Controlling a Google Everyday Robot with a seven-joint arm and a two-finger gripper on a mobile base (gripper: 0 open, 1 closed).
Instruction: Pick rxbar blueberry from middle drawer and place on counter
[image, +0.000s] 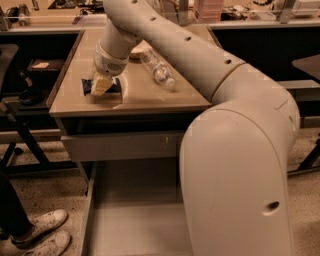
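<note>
The rxbar blueberry (87, 86), a dark navy-blue flat bar, is at the left front part of the beige counter (150, 97), low over or on its surface. My gripper (102, 85) reaches down from the arm and is shut on the bar, which sticks out on both sides of it. The middle drawer (132, 220) stands pulled open below, and its grey floor is bare. My arm's large elbow (240, 170) hides the drawer's right side.
A clear plastic bottle (158, 70) lies on the counter to the right of the gripper. A shut grey drawer front (120, 146) sits under the counter edge. A person's white shoes (40, 231) stand at the lower left. A dark chair stands at the left.
</note>
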